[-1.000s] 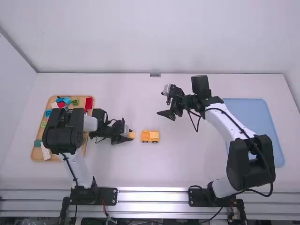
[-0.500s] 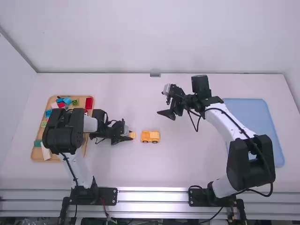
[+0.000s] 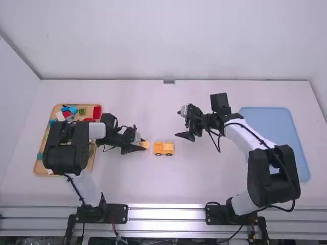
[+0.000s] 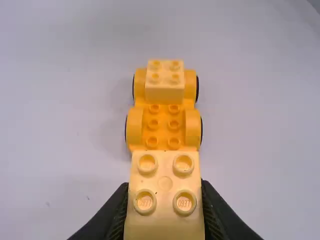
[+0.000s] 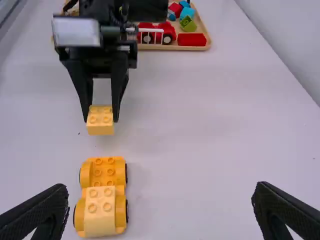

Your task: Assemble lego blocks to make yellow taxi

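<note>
white walls point(image 3: 168, 41) stand behind a broad white table point(image 3: 122, 189), with a silvery rail running along its near edge, at the bottom of the frame in the high view. both arms rise from there: left arm point(image 3: 66, 148) at the lower left, bending toward the middle, right arm point(image 3: 276, 168) at the lower right, angled up and inward.

on the right side of the high view lies a light blue tray point(image 3: 276, 125), partly behind the right arm. over on the left side, a wooden tray point(image 3: 84, 169) sits half covered by the left arm. toward its upper part are loose pieces, among them a red block point(image 5: 192, 40), a green block point(image 5: 188, 24) and some blue pieces point(image 5: 187, 12), plus a red wheeled piece point(image 5: 167, 31).

the right gripper point(image 3: 185, 131) hangs above the center of the table, its jaws open wide with nothing between them. the left gripper point(image 3: 143, 146) is left of center, jaws closed on the sides of a pale yellow block point(image 4: 165, 220), four studs facing up.

just beside that block, near the middle of the frame, the yellow taxi base point(image 3: 164, 148) stands on its wheels, apart from the held piece. a second pale yellow block point(image 5: 99, 210) is seated on its end farther from the left gripper; studs show bare on the other end.
</note>
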You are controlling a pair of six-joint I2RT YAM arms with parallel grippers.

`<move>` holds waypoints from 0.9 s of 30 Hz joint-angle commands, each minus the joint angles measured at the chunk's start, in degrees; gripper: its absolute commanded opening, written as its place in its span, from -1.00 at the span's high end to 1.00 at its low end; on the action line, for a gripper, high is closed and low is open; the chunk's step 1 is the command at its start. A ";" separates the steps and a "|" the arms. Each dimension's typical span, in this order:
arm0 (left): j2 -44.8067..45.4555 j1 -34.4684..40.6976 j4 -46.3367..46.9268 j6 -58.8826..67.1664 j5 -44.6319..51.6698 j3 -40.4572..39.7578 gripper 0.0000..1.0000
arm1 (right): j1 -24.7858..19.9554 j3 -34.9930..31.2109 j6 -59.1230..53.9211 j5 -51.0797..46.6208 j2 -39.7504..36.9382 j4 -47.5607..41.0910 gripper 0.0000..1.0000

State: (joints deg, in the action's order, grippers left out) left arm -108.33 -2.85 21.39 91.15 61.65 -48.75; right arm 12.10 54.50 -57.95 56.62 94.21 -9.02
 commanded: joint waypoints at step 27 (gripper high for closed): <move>0.76 10.34 -20.74 -22.80 -2.56 3.19 0.60 | 9.57 -11.69 12.33 3.19 26.05 37.75 -0.97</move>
State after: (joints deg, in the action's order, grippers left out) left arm -108.25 7.18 0.78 70.13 58.19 -46.17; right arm 22.13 43.55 -47.66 57.34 119.15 27.62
